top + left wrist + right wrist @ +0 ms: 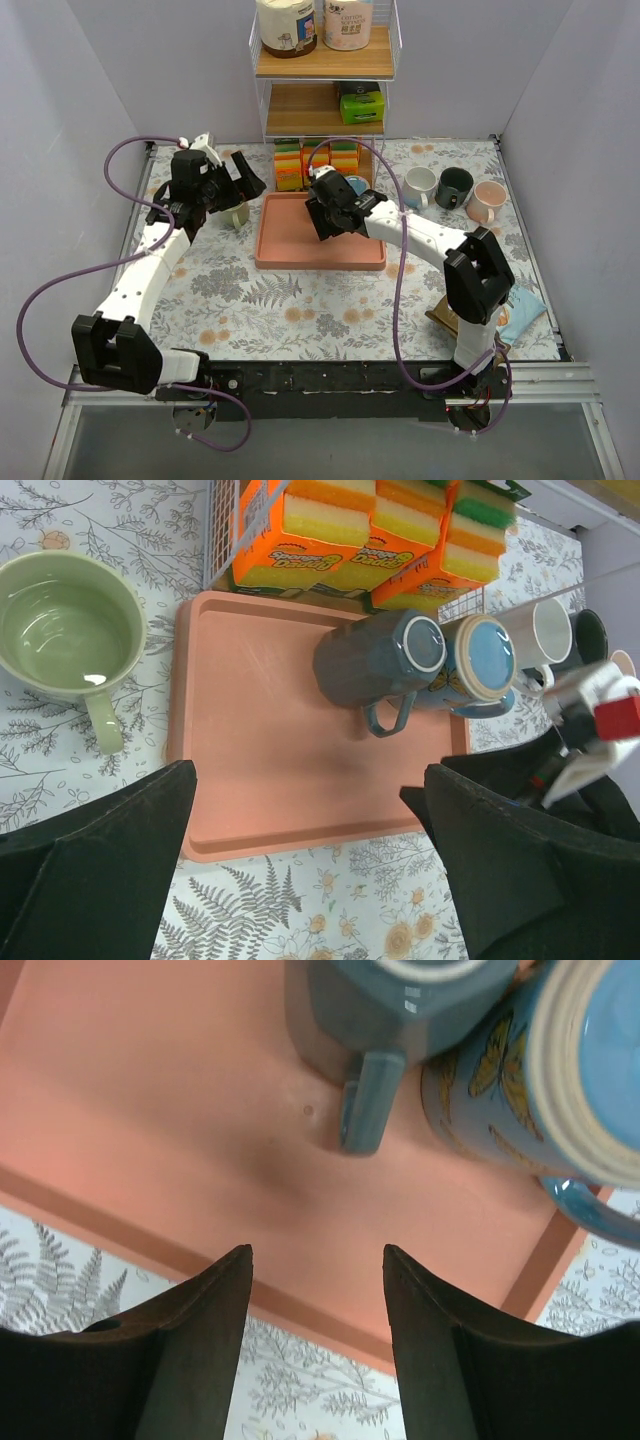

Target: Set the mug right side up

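Observation:
A grey-blue mug [362, 662] stands base-up at the back of the pink tray [260, 750], its handle [362, 1110] pointing toward the tray's front. A blue butterfly mug [478, 660] touches its right side. My right gripper [316, 1260] hangs open above the tray just in front of that handle, with nothing between its fingers; in the top view the right gripper [325, 215] covers the grey-blue mug. My left gripper [310, 780] is wide open and empty, high over the tray's left edge. A green mug [65, 630] stands upright left of the tray.
Orange sponge packs [330, 530] line the tray's back edge under a wire shelf [325, 60]. White [420, 185], dark green [455, 187] and pink [487, 200] mugs stand at the back right. A blue bag [520, 310] lies at the front right.

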Controlling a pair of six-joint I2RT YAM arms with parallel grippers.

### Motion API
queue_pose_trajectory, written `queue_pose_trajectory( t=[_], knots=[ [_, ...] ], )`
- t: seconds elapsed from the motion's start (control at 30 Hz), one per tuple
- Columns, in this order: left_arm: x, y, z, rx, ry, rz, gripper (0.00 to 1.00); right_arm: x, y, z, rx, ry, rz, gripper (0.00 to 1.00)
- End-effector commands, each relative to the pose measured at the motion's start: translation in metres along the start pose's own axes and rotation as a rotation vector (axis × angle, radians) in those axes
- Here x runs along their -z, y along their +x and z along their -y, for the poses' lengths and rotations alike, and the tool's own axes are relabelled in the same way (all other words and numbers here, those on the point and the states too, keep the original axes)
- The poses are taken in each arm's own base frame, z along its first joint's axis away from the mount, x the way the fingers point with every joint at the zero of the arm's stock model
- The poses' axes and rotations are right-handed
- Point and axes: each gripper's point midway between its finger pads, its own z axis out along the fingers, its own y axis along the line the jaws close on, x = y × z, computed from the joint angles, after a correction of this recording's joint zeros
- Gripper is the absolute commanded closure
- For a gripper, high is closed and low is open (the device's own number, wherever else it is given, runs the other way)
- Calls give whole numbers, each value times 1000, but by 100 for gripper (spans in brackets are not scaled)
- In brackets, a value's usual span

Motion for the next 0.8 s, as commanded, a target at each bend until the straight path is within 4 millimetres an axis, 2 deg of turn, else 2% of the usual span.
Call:
queue_pose_trajectory(
  t=[0.0, 0.27, 0.4, 0.47, 0.77],
  knots=[
    [22, 1, 11, 4, 43, 9, 2, -11, -48, 4, -22, 37, 134, 38],
    [31, -5, 12, -4, 34, 37, 2, -48, -55, 17, -35, 102, 124, 41],
    [34, -4, 12, -5, 37, 32, 2, -57, -55, 19, -23, 115, 130, 43],
    [34, 0, 10, -5, 35, 28, 2, -60, -57, 18, -17, 107, 138, 48],
    [35, 5, 7, -6, 25, 18, 2, -73, -63, 17, -20, 115, 146, 51]
  ],
)
